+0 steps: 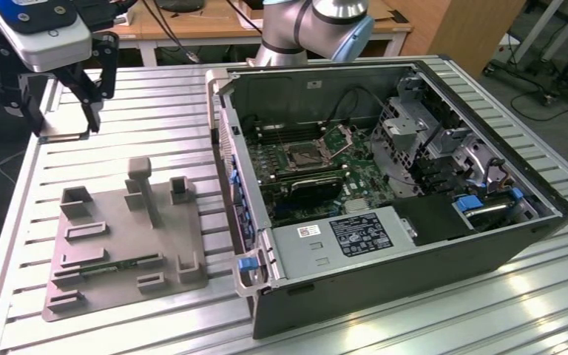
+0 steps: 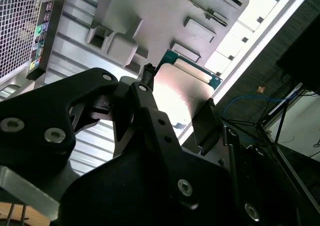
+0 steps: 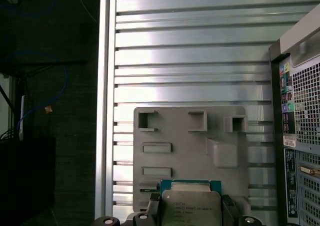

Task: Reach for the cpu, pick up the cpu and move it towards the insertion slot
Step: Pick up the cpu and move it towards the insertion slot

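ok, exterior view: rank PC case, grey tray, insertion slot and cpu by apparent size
1. PC case
2. grey tray
3. insertion slot and cpu: not ranked. They look alike in size, and the cpu, gripped in the tool, shows its top face at a slant.

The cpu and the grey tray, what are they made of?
The cpu looks like silvery metal on top, since it gleams in the light, with a green board rim, probably fibreglass. The grey tray looks like matt plastic: dull, even grey with moulded pockets, though painted metal is possible.
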`<state>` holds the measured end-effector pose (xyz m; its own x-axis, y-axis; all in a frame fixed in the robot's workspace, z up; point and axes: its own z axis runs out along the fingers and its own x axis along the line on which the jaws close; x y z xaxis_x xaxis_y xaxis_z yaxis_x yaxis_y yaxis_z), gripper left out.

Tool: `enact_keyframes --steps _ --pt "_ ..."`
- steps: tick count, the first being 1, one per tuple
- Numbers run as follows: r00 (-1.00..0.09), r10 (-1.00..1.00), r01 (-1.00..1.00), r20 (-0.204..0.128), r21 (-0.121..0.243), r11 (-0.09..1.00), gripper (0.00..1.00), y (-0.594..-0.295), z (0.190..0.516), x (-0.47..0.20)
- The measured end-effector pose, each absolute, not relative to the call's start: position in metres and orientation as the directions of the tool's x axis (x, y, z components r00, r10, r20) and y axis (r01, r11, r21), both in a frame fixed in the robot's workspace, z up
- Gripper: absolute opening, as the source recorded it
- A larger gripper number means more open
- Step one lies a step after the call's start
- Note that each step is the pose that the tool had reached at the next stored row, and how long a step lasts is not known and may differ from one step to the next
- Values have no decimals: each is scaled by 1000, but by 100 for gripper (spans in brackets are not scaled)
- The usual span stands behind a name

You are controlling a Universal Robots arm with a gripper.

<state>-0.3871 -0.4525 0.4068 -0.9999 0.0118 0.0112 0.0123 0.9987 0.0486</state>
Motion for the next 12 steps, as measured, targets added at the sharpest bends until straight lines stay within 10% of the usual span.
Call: enact_keyframes --steps 12 --pt "-1000 12 12 11 48 999 55 -453 407 -383"
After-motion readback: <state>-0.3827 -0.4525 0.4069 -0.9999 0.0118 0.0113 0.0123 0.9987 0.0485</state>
